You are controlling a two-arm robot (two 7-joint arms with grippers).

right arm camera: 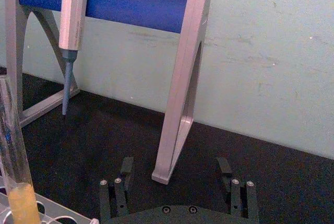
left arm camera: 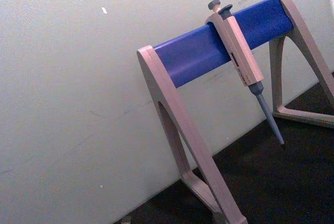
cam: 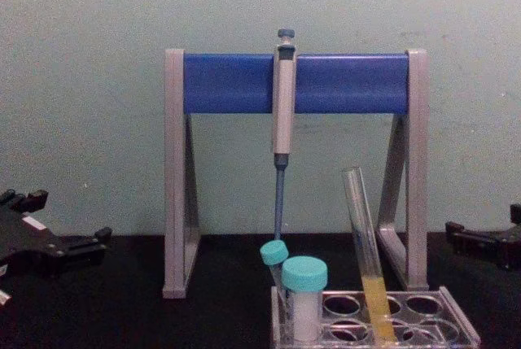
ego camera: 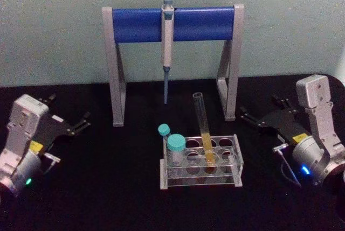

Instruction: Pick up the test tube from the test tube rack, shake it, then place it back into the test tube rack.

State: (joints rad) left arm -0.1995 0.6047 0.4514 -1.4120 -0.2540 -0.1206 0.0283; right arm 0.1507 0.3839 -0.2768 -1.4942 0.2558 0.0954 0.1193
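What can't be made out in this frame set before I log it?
- Test tube: its round bottom is blurred behind the test tube rack walls in the head view and cut off by the bottom edge in the chest view.
- Left pincer: the chest view's left edge cuts it off.
- Pipette: markings too small in every view.

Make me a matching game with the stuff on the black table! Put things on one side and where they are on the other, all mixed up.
Things:
1. test tube
2. pipette
3. big teal-capped tube
4. right gripper

Places or states:
A. hanging from the blue bar of the stand
B. open, resting off to the side of the test tube rack
C. leaning in a rack hole, yellow liquid at the bottom
D. standing short and upright in the rack's left side

Pairs: 1-C, 2-A, 3-D, 4-B
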